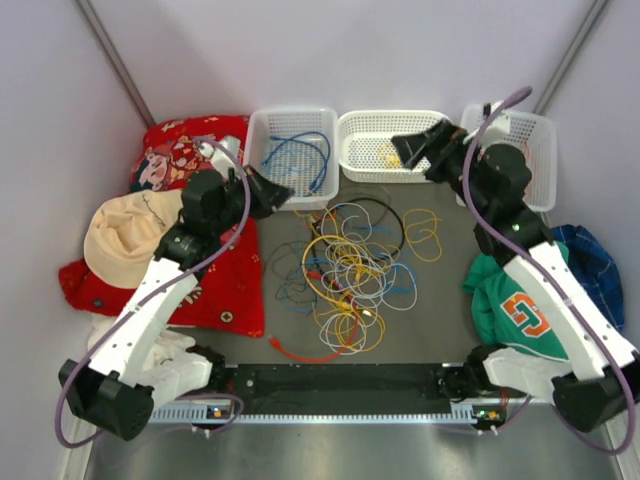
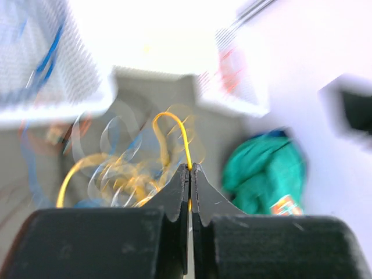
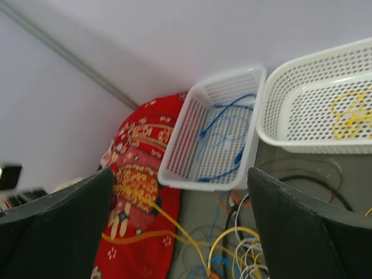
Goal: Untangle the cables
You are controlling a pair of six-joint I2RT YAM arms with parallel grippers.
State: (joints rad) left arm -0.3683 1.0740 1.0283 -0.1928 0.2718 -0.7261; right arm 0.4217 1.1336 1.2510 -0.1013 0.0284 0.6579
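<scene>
The cables point(image 1: 350, 265) lie in a tangle of yellow, white, blue and black loops on the grey table between the arms; a red-orange one point(image 1: 300, 352) trails at the front. My left gripper point(image 1: 285, 192) hangs by the left basket's front edge. In the left wrist view it point(image 2: 190, 167) is shut on a thin yellow cable point(image 2: 174, 122) that arcs down into the blurred tangle point(image 2: 122, 168). My right gripper point(image 1: 402, 150) is over the middle basket, open and empty point(image 3: 180, 232). The taut yellow cable point(image 3: 168, 218) runs below the left one.
Three white baskets stand at the back: the left point(image 1: 255, 160) holds blue cable point(image 1: 300, 150), the middle point(image 1: 390, 117) a yellow cable point(image 1: 388, 155), the right point(image 1: 540, 135). A red cloth point(image 1: 225, 280) and beige cap point(image 1: 120, 235) lie left, a green shirt point(image 1: 500, 300) and blue cloth point(image 1: 590, 260) right.
</scene>
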